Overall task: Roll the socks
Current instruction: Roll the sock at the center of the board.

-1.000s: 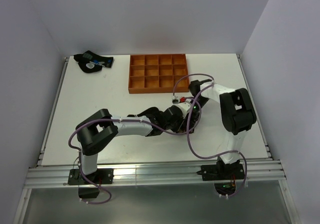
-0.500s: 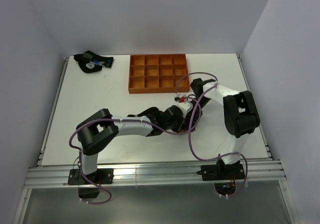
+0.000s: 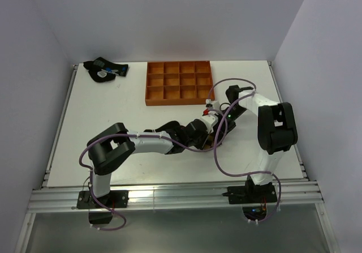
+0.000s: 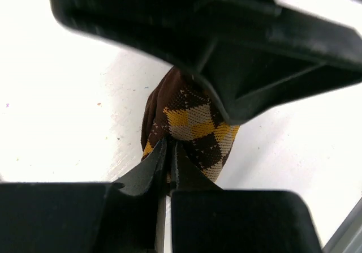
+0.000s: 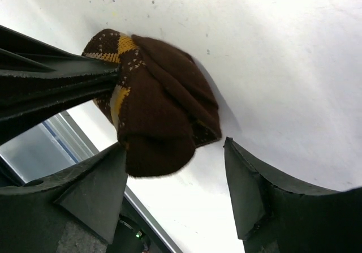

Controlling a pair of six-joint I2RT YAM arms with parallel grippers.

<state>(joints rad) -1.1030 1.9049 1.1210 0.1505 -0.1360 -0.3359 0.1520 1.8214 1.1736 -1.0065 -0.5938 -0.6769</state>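
The brown-and-yellow argyle socks (image 5: 161, 103) are bunched into a rolled bundle (image 4: 195, 123) on the white table. My left gripper (image 4: 168, 146) is shut on the bundle's edge, fabric pinched between its fingertips. My right gripper (image 5: 174, 144) stands open astride the bundle's near end; one finger (image 5: 99, 191) is close beside the fabric and the other finger (image 5: 249, 191) stands well apart. In the top view both grippers meet mid-table, the left gripper (image 3: 207, 137) under the right gripper (image 3: 218, 127), and the bundle is mostly hidden beneath them.
An orange compartment tray (image 3: 179, 102) lies just behind the grippers. A dark sock bundle with blue and white marks (image 3: 105, 70) sits at the far left corner. The table's metal front rail (image 3: 169, 196) runs along the near edge.
My right gripper has opened off the sock bundle and its arm has swung back toward the right. The left gripper has kept its grip in place.
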